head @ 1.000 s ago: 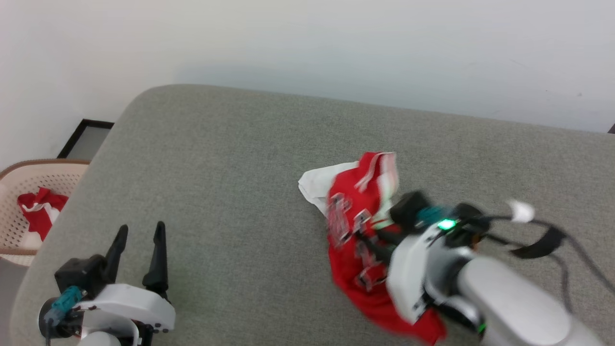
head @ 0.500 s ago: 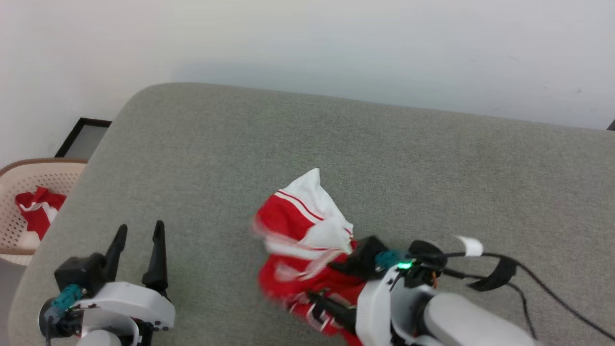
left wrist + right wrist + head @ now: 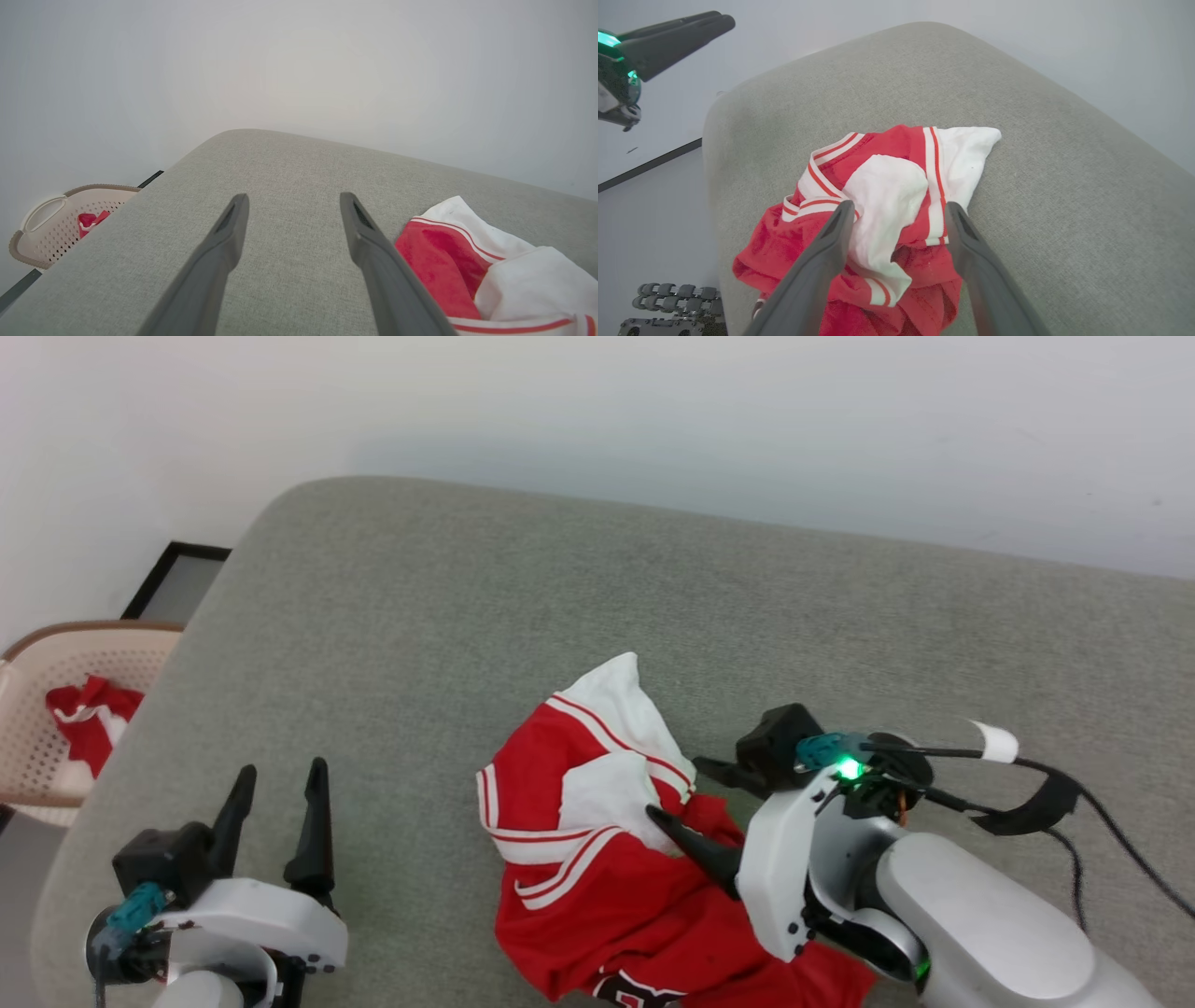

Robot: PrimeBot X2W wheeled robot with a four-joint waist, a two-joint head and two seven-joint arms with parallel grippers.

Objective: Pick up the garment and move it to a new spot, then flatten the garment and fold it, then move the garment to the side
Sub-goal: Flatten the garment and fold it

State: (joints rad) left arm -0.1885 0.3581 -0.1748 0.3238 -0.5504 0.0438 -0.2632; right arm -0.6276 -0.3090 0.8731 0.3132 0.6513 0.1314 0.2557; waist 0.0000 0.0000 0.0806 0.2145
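There is one garment point(image 3: 597, 859) on a soft surface, one basket point(image 3: 56, 653) and two grippers, each with two dark fingers. The garment is red with white sleeves and red-and-white stripes. It lies in a crumpled heap on the grey soft surface point(image 3: 467, 616), near the front edge and a bit to the right of the middle.

The right gripper point(image 3: 674, 787) has its jaws spread wide – nothing is held between them. Its fingers reach over the white sleeve part of the heap, one on each side. I cannot tell if they touch the cloth.

The left gripper point(image 3: 281, 767) is well apart from the garment, over bare grey cloth at the lower left. Its jaws are spread too, with nothing in them.

The basket stands on the floor by the left end of the surface, and one small red and white cloth point(image 3: 89, 719) lies in it.

The head view adds a bit of black lettering point(image 3: 635, 989) at the bottom edge of the heap. The right wrist view adds the left gripper point(image 3: 724, 21) from the side, up in its top left corner – and a row of dark rollers point(image 3: 677, 294) down on the floor
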